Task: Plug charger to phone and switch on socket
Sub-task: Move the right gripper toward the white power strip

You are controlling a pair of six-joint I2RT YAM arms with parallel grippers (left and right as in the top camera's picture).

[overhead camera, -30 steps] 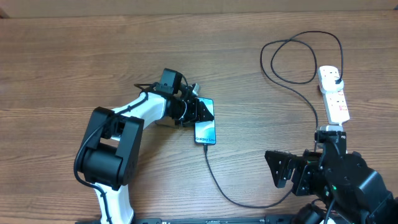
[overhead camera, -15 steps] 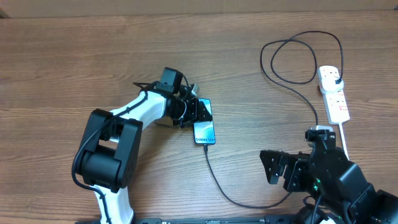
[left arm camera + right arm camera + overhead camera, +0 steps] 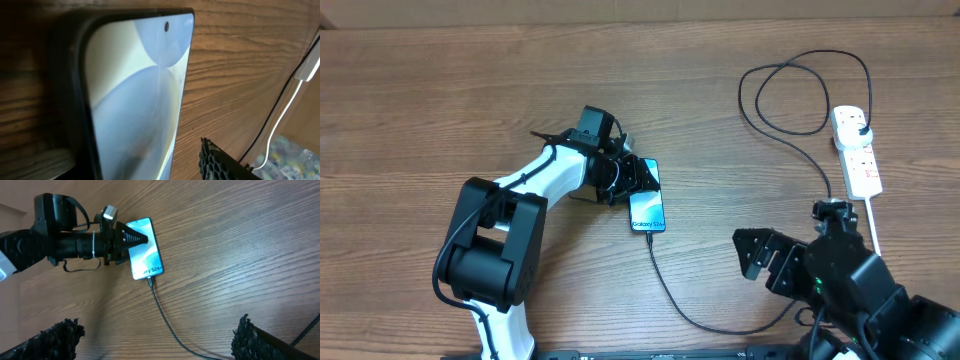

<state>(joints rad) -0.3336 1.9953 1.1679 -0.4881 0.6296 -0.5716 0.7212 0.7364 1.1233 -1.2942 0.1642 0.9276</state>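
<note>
Here is the wooden table (image 3: 440, 100) from above; the small flat smartphone with the light blue-teal screen and dark rim (image 3: 648, 210) lies face up near the middle, its long side running near to far. The left gripper (image 3: 635, 178), on its white and black arm, sits right at the phone's far end; its dark fingers (image 3: 131, 237) overlap the top of the screen. Whether they pinch the phone or merely stand around it I cannot tell; the wrist view is filled by the screen, with only one honeycomb-patterned pad (image 3: 216, 161) poking in at the lower right.

The long thin black charger cable (image 3: 670, 290) has its small black plug head (image 3: 648, 236) meeting the phone's near edge; from there it sweeps toward the near side, bends right and climbs to a big loop at the far right. Just beside that loop lies the white elongated power strip with red switch markings (image 3: 855, 150), its thick white cord (image 3: 872, 215) trailing toward the near side.

The right gripper (image 3: 750, 255) hovers at the near right, well apart from the strip; its jaws are spread wide, with nothing between them, and its camera looks across at the phone.
</note>
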